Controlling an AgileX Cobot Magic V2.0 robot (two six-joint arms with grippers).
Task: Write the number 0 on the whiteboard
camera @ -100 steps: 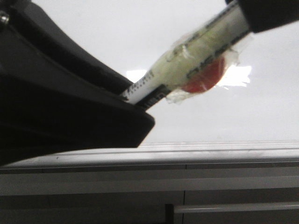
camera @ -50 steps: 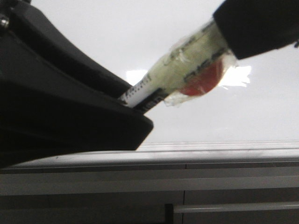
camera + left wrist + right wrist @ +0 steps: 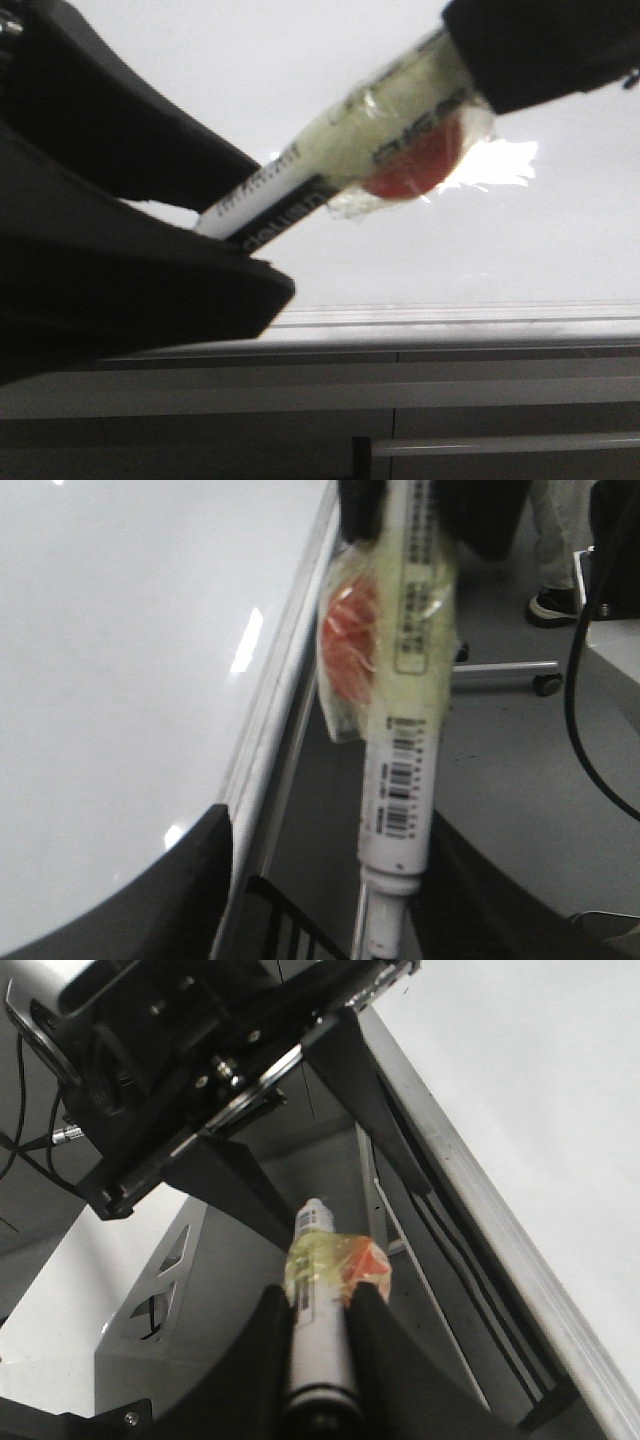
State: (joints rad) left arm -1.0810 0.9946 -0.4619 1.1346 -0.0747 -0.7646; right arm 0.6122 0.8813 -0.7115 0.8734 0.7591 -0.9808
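The whiteboard (image 3: 300, 60) fills the background; it also shows in the left wrist view (image 3: 100, 680) and the right wrist view (image 3: 540, 1080). No number 0 is visible on it. My right gripper (image 3: 490, 60) (image 3: 318, 1305) is shut on a white marker (image 3: 390, 120) (image 3: 405, 760) (image 3: 318, 1290) wrapped in yellowish tape with a red piece (image 3: 415, 165) under it. The marker's narrow end points into my left gripper (image 3: 250, 225) (image 3: 330, 870), whose fingers (image 3: 190, 880) stand wide apart on either side of it, not touching it.
A grey metal edge strip (image 3: 450, 325) runs along the board's bottom, with grey frame rails (image 3: 500, 400) below. The left wrist view shows floor, a caster wheel (image 3: 545, 685), a shoe (image 3: 550, 605) and a black cable (image 3: 575, 680).
The left gripper has slid left and down, baring more of the marker's barrel. The right gripper and marker have shifted slightly left.
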